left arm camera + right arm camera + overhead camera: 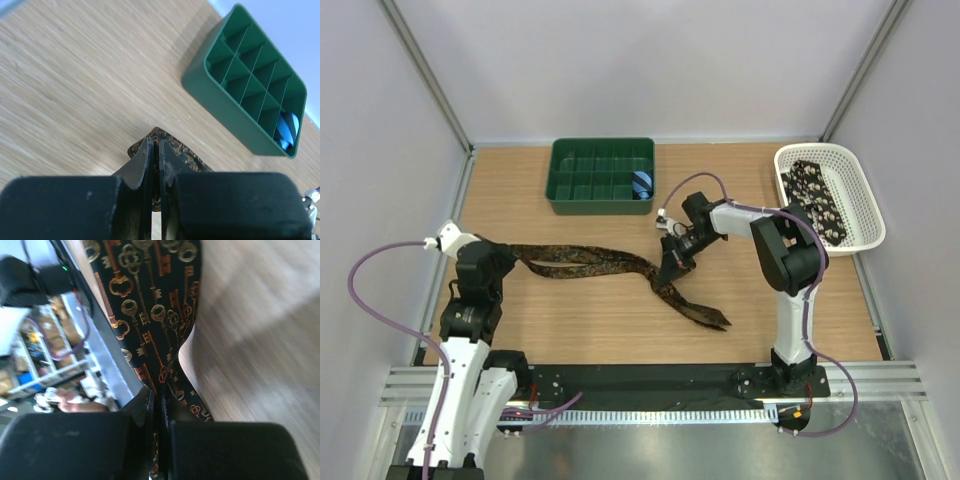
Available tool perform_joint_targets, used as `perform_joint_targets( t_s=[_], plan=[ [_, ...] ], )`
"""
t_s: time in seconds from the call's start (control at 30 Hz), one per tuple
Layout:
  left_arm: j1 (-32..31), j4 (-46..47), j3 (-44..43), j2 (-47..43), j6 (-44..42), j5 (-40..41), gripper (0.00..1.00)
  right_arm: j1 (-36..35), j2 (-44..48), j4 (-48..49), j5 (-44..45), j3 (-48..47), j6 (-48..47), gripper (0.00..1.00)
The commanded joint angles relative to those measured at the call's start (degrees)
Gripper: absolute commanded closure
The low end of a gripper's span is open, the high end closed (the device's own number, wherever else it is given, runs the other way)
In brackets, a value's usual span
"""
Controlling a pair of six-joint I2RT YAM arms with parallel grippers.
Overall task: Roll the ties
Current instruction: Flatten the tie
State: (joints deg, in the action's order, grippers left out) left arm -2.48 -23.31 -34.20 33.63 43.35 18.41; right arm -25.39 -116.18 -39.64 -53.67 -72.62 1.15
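A dark brown tie [590, 262] with small orange figures lies stretched across the wooden table [570, 320]. Its pointed end rests near the front [718, 322]. My left gripper [507, 258] is shut on the tie's left end; in the left wrist view the cloth [192, 157] pokes out past the closed gripper [156, 142]. My right gripper [673, 268] is shut on the same tie further right. In the right wrist view the key-patterned tie [150, 290] hangs from that gripper [159, 392]. A second tie [817, 195], black with pale spots, lies in the white basket [865, 205].
A green divided tray [602, 175] stands at the back, with a small blue roll [642, 184] in its right-hand compartment; the left wrist view shows the tray [220, 100] and the roll [287, 131] too. The basket sits at the table's right edge.
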Motion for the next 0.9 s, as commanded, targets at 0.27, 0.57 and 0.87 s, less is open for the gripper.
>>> perform_joint_targets(
  t_s=[0.27, 0.57, 0.87],
  plan=[
    [0.37, 6.70, -8.68, 2.76, -6.61, 9.89, 0.99, 7.28, -2.82, 0.28, 7.41, -1.90, 7.12, 0.62],
    [0.37, 8.81, -8.52, 5.66, -7.49, 7.60, 0.99, 7.28, -1.07, -4.65, 27.63, -3.40, 5.18, 0.24],
    [0.46, 8.98, -6.50, 4.25, -6.18, 7.51, 0.99, 6.23, 22.78, 2.36, 42.23, 4.74, 11.84, 0.31]
  ],
)
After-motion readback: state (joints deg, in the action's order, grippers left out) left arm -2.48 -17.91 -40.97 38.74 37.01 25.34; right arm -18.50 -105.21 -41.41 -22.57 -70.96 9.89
